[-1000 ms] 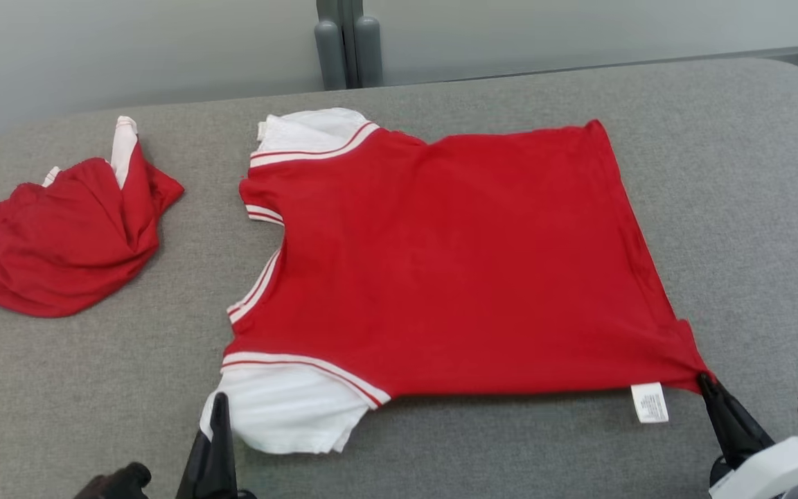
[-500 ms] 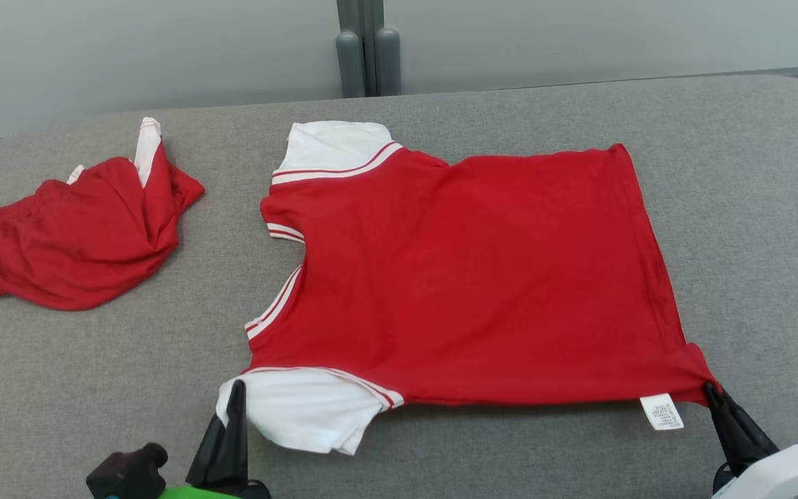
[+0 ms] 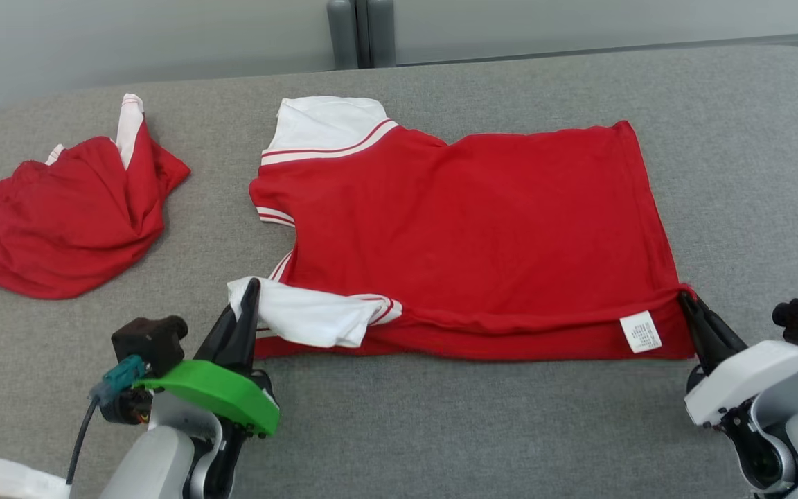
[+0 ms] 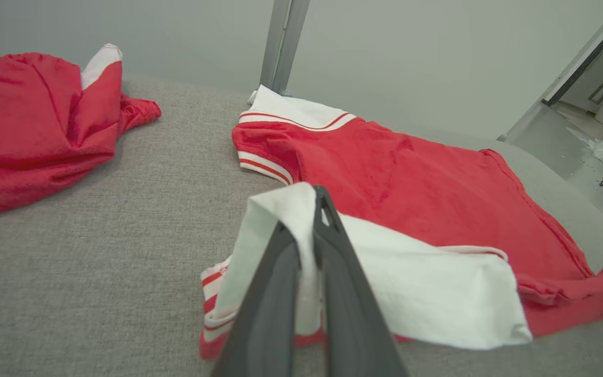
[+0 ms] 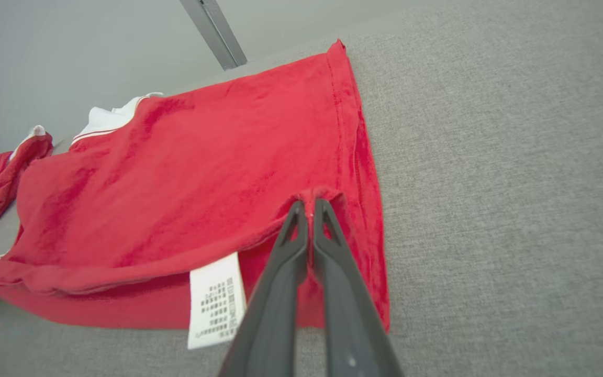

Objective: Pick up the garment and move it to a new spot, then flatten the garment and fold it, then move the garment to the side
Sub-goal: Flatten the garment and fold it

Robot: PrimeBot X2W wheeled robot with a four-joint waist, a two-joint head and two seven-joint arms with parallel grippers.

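Shirt (image 3: pixel 468 229) where? — mk
Mid pad (image 3: pixel 440 430). Red, spread mostly flat, neck toward the pad's left end, hem toward its right end. Along the pad's near side the shirt's edge is raised and doubled, so a red strip shows under it. — jl
Left gripper (image 3: pixel 250 291)? — mk
At the pad's near side, left of centre. Fingers pressed together, pinching the near sleeve (image 3: pixel 309 315), which is white with red-and-white trim. The wrist view has white cloth caught between the two fingers. The sleeve is lifted off the pad and draped in over the red body. — jl
Right gripper (image 3: pixel 686 299)? — mk
Pad's near side, toward the right end. Fingers closed on the shirt's near hem corner, and red cloth bunches at the tips. White label (image 3: pixel 640 333) hangs from the doubled edge just beside those fingers, print side up, text too small to read. — jl
Far sleeve (image 3: pixel 323 125)? — mk
Flat on the pad's far side, white, well apart from both grippers. — jl
Anything else on the pad? — mk
Second red garment (image 3: pixel 59 222) crumpled at the pad's left end, white trim sticking up, well apart from the shirt. Grey post (image 3: pixel 357 31) behind the pad's far edge, against a pale wall. White scrap (image 3: pixel 4 478) by the near left corner, can't tell what it is. — jl
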